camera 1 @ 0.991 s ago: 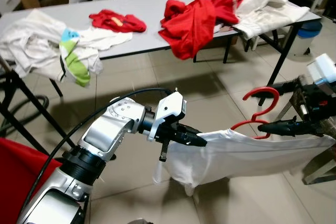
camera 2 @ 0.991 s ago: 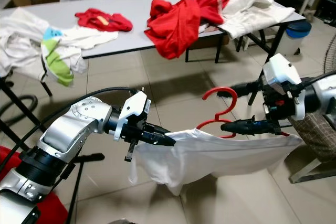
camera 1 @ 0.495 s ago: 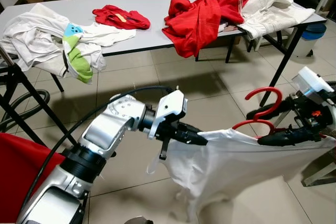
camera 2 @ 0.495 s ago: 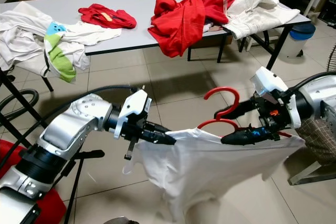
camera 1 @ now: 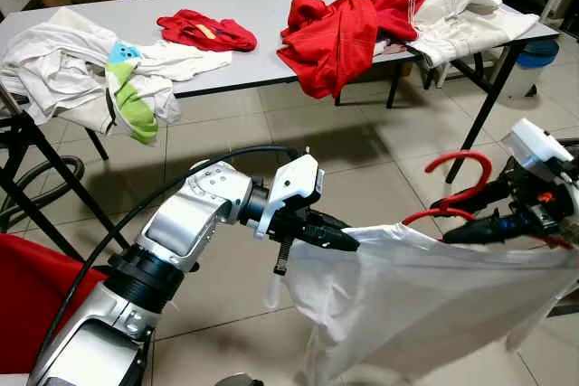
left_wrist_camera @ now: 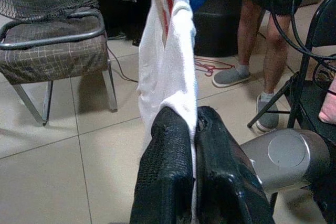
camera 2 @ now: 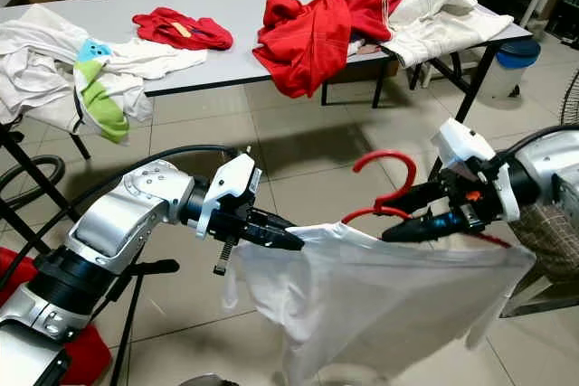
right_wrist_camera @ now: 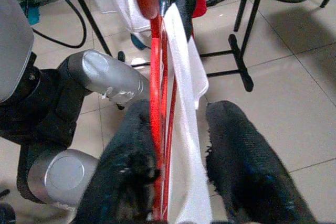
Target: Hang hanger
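A red hanger (camera 2: pixel 391 165) sits inside the neck of a white shirt (camera 2: pixel 380 296), with its hook standing up out of the cloth. My right gripper (camera 2: pixel 387 223) is at the right, open around the red hanger (right_wrist_camera: pixel 156 51) with shirt cloth between its fingers (right_wrist_camera: pixel 247 166). My left gripper (camera 2: pixel 294 243) reaches in from the left and is shut on the shirt's other top edge, pinching the white cloth (left_wrist_camera: pixel 168 51) between its fingers (left_wrist_camera: pixel 163 161). The shirt hangs stretched between both grippers above the tiled floor.
A long grey table (camera 1: pixel 262 15) ahead carries red clothes (camera 1: pixel 339 29) and white clothes (camera 1: pixel 54 70). A blue bin (camera 1: pixel 536 53) stands beyond its right end. Black rack legs (camera 1: pixel 45 169) and red cloth (camera 1: pixel 36 287) are at left. A checked chair (left_wrist_camera: pixel 52 51) and a person's legs (left_wrist_camera: pixel 262 51) are nearby.
The shirt has dropped open and hangs fuller and lower between the grippers. My right gripper has moved down slightly. The left gripper keeps its hold.
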